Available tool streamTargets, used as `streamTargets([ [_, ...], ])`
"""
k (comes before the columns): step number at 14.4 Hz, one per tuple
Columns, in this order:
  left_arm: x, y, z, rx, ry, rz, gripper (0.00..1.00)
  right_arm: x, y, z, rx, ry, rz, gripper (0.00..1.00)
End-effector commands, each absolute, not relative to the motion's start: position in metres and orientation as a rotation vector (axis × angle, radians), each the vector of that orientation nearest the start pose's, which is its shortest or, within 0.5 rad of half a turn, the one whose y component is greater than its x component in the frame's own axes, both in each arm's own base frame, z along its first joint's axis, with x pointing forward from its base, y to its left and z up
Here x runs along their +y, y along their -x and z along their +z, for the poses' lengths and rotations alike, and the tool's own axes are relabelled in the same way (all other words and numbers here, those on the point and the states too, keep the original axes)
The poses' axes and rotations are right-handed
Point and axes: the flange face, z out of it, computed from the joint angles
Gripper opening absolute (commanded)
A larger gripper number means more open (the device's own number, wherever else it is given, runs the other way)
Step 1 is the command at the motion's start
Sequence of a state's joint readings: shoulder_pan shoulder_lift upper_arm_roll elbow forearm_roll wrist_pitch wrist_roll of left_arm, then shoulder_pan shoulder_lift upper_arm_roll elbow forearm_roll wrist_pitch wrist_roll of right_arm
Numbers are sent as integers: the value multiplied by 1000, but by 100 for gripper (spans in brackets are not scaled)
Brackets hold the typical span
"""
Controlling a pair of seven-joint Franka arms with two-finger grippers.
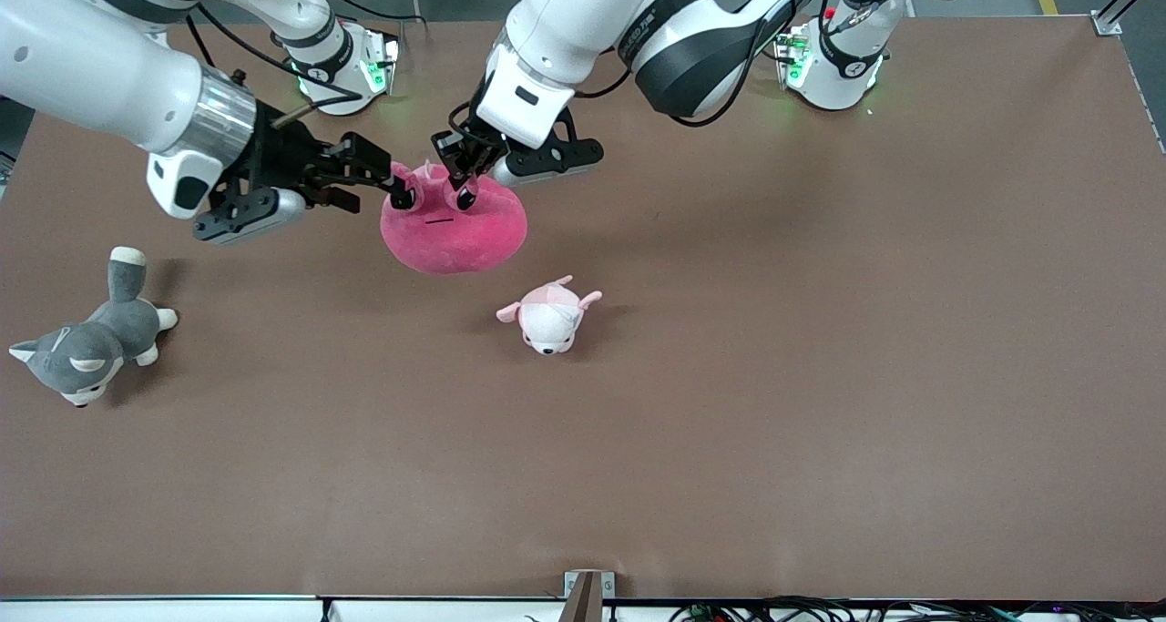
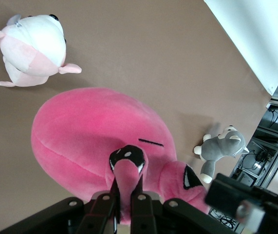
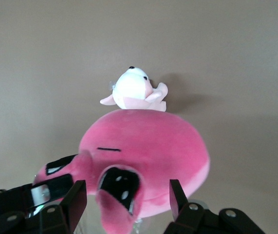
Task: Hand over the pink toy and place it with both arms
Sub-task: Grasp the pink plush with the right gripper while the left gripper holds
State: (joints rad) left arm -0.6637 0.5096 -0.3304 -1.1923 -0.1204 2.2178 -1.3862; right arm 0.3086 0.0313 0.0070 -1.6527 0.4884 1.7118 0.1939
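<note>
The pink toy (image 1: 455, 230) is a round hot-pink plush with black eyes and a thin mouth line, over the middle of the table toward the arms' bases. My left gripper (image 1: 465, 189) is shut on a flap by one eye on the toy's top; the left wrist view shows the jaws (image 2: 125, 195) pinching pink plush (image 2: 95, 131). My right gripper (image 1: 401, 192) is open at the toy's other eye. In the right wrist view its fingers (image 3: 127, 185) stand wide on either side of that flap of the toy (image 3: 148, 146), not touching it.
A small white-and-pale-pink plush animal (image 1: 549, 317) lies nearer the front camera than the pink toy. A grey-and-white plush dog (image 1: 91, 340) lies at the right arm's end of the table. The brown table (image 1: 820, 376) is bare toward the left arm's end.
</note>
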Motion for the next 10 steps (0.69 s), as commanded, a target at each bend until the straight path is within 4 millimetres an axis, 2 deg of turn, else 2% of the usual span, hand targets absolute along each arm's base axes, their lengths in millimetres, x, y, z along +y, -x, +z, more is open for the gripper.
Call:
streamTargets([
  [1, -591, -459, 570, 672, -2420, -60, 1, 227, -530, 594, -64, 2657, 148, 77],
  [10, -595, -454, 568, 664, -2426, -64, 1, 229, -525, 584, -80, 2673, 202, 76],
])
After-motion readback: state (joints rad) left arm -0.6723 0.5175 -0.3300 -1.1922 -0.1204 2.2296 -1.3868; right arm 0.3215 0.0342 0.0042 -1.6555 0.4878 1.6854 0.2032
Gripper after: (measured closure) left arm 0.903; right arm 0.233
